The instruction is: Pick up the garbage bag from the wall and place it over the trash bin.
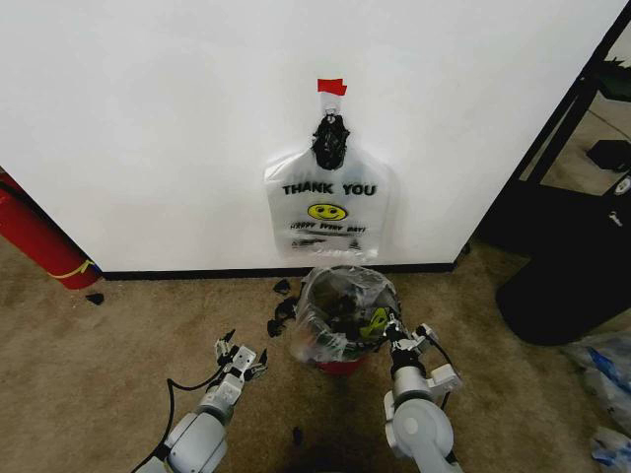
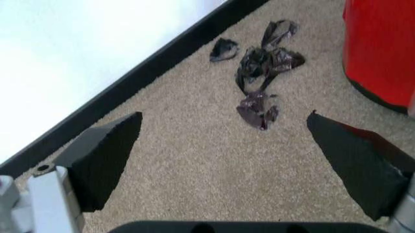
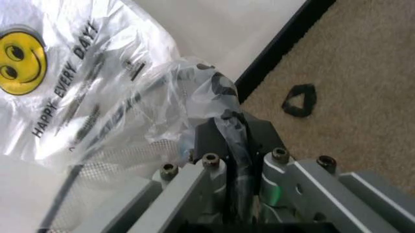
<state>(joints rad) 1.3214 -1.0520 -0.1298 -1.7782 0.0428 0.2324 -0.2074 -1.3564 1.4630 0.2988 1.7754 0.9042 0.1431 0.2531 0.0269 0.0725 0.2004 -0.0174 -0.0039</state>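
Beige carpet (image 1: 118,345) below white wall (image 1: 148,118) with black baseboard (image 1: 197,273).

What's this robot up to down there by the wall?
It is lining a small round red trash bin with a thin, wrinkly see-through plastic garbage bag, which is already draped over the bin's top. The right gripper is shut on the bag's edge at the bin's right side. The left gripper hovers open above the carpet, left of the bin. A wrinkled white THANK YOU bag hangs on the white wall.
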